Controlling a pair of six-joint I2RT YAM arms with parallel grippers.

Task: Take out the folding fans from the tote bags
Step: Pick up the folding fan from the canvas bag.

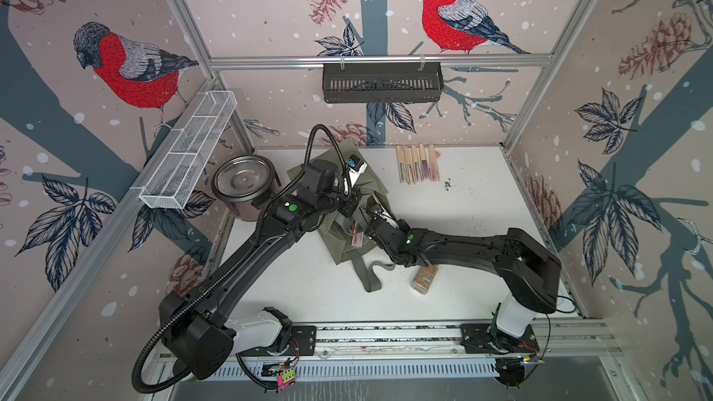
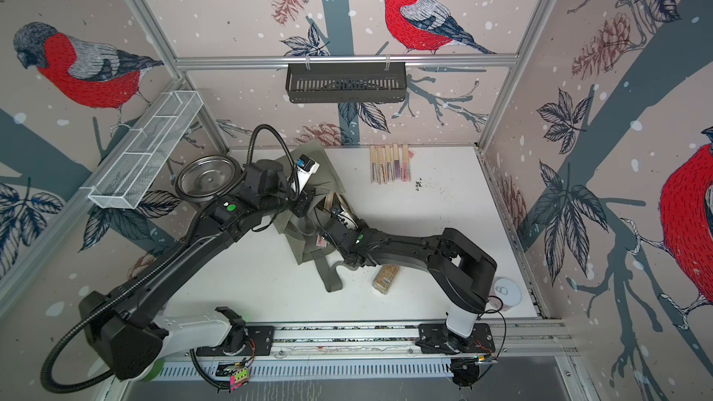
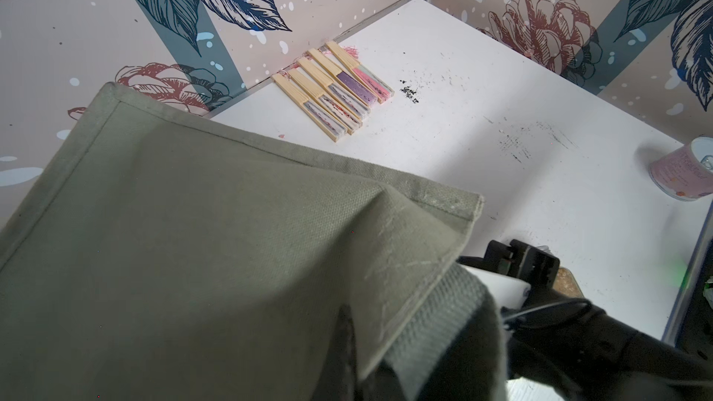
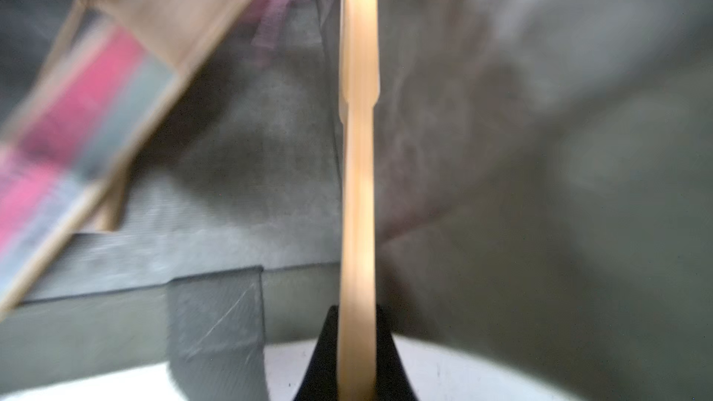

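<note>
On the white table [image 1: 482, 225] the olive-grey tote bag [image 1: 339, 225] is slumping in a heap, its strap handles trailing off the end nearest my bases. Just beside the bag, on my left arm's side, the round steel pot [image 1: 242, 181] is standing upright. Beyond the bag's far corner on my right arm's side, against the back wall and well apart from the bag, a row of closed folding fans [image 1: 418, 163] is lying side by side, pale sticks toward the wall. Near the bag's straps, the glass spice jar [image 1: 423, 279] is lying partly under my right forearm.

My left gripper [image 1: 348, 208] is clenching the bag's cloth near its mouth and holding a flap of it lifted. My right gripper [image 4: 357, 345] is reaching into the bag's mouth, jaws pinching the edge of a bamboo fan [image 4: 359, 148] that is running deeper into the bag. Next to it inside the bag, a pink-leaved fan [image 4: 96, 109] is lying slantwise, too blurred for me to tell more.
</note>
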